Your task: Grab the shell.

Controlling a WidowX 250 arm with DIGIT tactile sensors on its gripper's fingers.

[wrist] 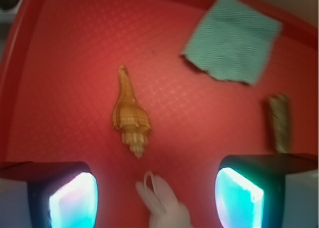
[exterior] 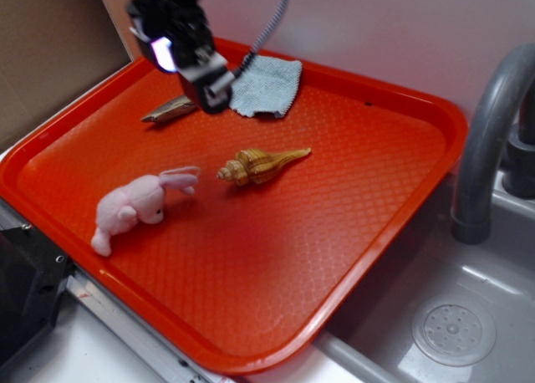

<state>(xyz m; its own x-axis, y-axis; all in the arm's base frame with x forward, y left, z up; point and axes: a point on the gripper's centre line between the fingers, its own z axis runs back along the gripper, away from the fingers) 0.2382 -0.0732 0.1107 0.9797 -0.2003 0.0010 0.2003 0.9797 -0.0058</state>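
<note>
The golden-tan spiral shell (exterior: 259, 164) lies flat near the middle of the orange tray (exterior: 401, 199), its pointed tail aimed right. In the wrist view the shell (wrist: 129, 116) sits ahead of the fingers, tail pointing away. My gripper (exterior: 209, 86) hangs above the bunny's ears, left of the shell and apart from it. In the wrist view the gripper (wrist: 155, 200) is open, its two glowing pads wide apart with nothing held; only the bunny's ears show between them far below.
A pink plush bunny (exterior: 138, 206) lies left of the shell, ears toward it. A grey-brown pointed piece (exterior: 170, 109) and a grey-green cloth (exterior: 267, 86) lie at the tray's back. A grey faucet (exterior: 485, 140) and sink (exterior: 456, 329) stand on the right.
</note>
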